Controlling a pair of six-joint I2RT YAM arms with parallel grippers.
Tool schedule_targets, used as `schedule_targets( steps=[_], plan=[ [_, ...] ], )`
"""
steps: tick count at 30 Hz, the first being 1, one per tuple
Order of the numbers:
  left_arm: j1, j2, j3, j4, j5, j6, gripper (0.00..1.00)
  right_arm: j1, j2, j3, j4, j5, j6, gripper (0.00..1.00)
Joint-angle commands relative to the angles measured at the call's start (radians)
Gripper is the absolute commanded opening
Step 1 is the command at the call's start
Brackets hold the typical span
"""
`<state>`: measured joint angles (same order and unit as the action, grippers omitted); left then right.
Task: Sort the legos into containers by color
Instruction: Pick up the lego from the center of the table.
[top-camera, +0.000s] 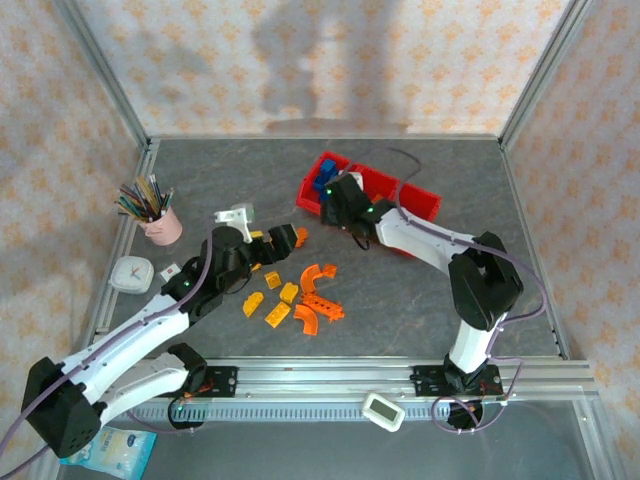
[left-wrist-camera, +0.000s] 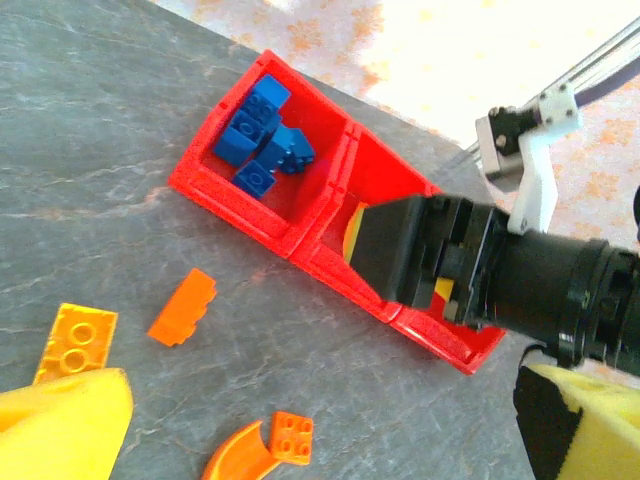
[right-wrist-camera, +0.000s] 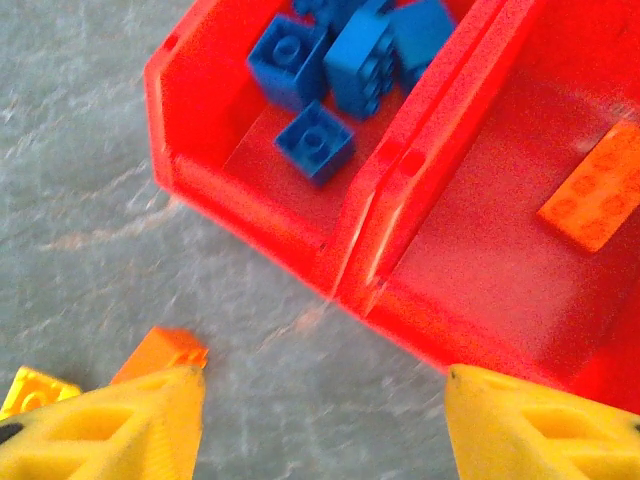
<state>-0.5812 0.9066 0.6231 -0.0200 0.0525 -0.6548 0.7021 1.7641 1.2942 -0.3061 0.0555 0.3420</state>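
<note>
The red tray (top-camera: 415, 205) lies at the back centre of the table. Blue bricks (left-wrist-camera: 262, 135) fill its left compartment (right-wrist-camera: 200, 120), and an orange plate (right-wrist-camera: 595, 190) lies in the middle one. Orange and yellow-orange bricks and arches (top-camera: 300, 295) are scattered on the table in front. My right gripper (top-camera: 340, 200) hovers over the tray's near wall, open (right-wrist-camera: 325, 390) and empty, with an orange brick (right-wrist-camera: 165, 352) by its left finger. My left gripper (top-camera: 290, 238) stands open (left-wrist-camera: 325, 400) above the table between the pile and the tray, holding nothing. An orange brick (left-wrist-camera: 183, 307) and an arch (left-wrist-camera: 240, 458) lie near it.
A pink cup of pencils (top-camera: 160, 215) and a white timer (top-camera: 131, 273) stand at the left. A small white camera mount sits behind my left gripper. The right arm's black wrist (left-wrist-camera: 420, 255) hangs over the tray's middle compartment.
</note>
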Motion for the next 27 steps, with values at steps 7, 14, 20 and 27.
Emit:
schedule_targets(
  steps=[7,14,20,27],
  plan=[
    [-0.002,-0.092,-0.039,-0.122,-0.094,0.001,0.99,0.122,0.106,0.035,0.063,0.037,0.176,0.71],
    [-0.002,-0.138,-0.043,-0.167,-0.123,0.004,0.99,0.166,0.254,0.146,0.063,0.059,0.228,0.75],
    [0.0,-0.183,-0.062,-0.182,-0.149,0.001,0.99,0.171,0.361,0.223,0.039,0.1,0.255,0.77],
    [0.001,-0.196,-0.065,-0.193,-0.155,-0.003,0.99,0.173,0.42,0.274,0.01,0.139,0.232,0.73]
  ],
)
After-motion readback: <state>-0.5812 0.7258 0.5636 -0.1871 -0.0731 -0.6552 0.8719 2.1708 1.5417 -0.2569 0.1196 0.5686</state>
